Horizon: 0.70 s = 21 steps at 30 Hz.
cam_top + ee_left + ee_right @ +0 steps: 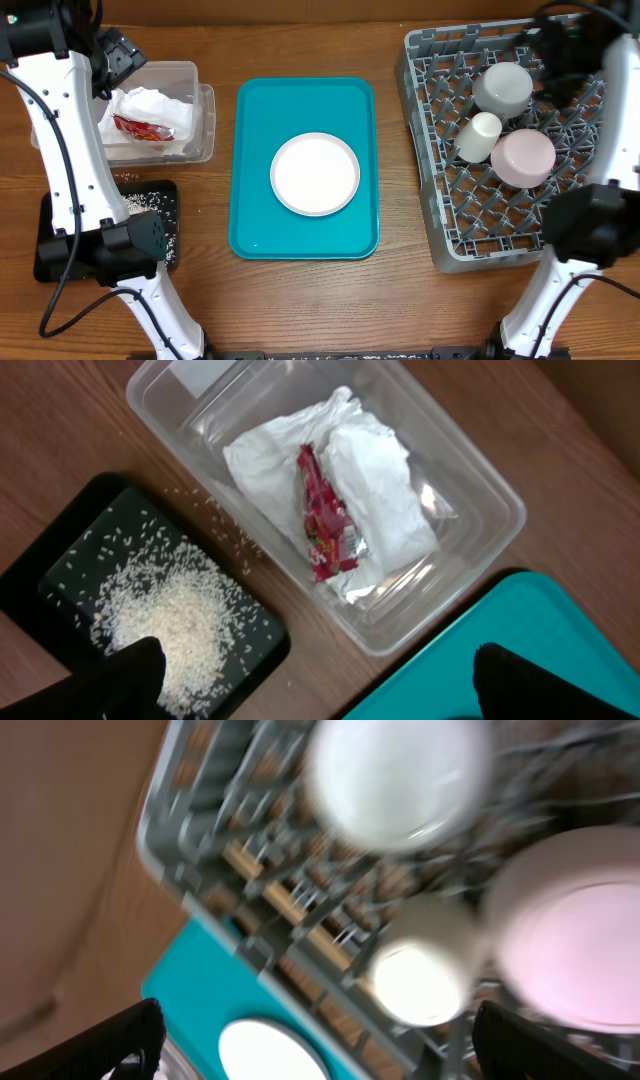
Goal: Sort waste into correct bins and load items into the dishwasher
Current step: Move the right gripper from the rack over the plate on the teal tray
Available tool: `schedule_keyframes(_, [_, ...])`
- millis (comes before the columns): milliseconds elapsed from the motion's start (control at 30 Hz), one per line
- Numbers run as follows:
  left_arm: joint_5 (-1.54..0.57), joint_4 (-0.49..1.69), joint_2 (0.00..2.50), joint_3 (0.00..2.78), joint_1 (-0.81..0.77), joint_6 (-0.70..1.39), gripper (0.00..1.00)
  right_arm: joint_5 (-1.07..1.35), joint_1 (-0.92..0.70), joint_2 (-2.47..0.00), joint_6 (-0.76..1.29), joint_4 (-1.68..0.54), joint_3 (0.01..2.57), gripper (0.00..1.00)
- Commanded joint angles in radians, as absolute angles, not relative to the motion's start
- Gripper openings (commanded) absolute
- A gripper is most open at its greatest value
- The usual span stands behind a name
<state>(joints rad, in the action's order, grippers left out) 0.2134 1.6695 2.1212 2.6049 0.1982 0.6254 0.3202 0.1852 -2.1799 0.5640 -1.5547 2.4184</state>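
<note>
Crumpled white paper napkin (380, 490) lies in the clear rectangular plastic tub (202, 125) near the table's (300, 300) back left corner, with a glossy red snack wrapper (322, 520) on top of it. Just in front of the tub, by the left edge, loose rice grains (170, 610) are heaped on a shallow matte black tray (60, 575); a few grains lie scattered on the wood between. The left gripper (320, 680) hovers above both, its dark fingers spread wide and empty.

A round pale plate (315, 174) sits mid-way on the smooth teal serving tray (255, 200) at the table's centre. Along the right edge, the grey pegged dish rack (450, 230) holds a grey bowl (503, 88), a small white cup (480, 137) and a pink bowl (523, 158), close together. The right gripper (330, 1045) hangs over the rack, fingers wide apart and holding nothing; its view is blurred.
</note>
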Motion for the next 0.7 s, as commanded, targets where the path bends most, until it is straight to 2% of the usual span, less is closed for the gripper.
schedule_keyframes(0, [0.209, 1.661, 2.112, 2.621, 0.196, 0.635, 1.0, 0.262, 0.021, -2.173, 0.514, -1.549, 2.413, 1.0])
schedule_keyframes(200, [0.208, 1.66, 2.112, 2.621, 0.195, 0.635, 1.0, -0.036, -0.269, -2.173, 0.516, -1.455, 2.358, 1.0])
schedule_keyframes(333, [0.209, 1.66, 2.112, 2.621, 0.195, 0.635, 1.0, -0.105, -0.423, -2.173, 0.516, -1.37, 2.319, 1.0])
schedule_keyframes(500, [0.209, 1.66, 2.112, 2.621, 0.195, 0.635, 1.0, -0.186, -0.536, -2.173, 0.516, -1.312, 2.317, 1.0])
schedule_keyframes(667, [0.209, 1.66, 2.112, 2.621, 0.196, 0.635, 1.0, -0.276, -0.564, -2.194, 0.516, -1.313, 2.312, 1.0])
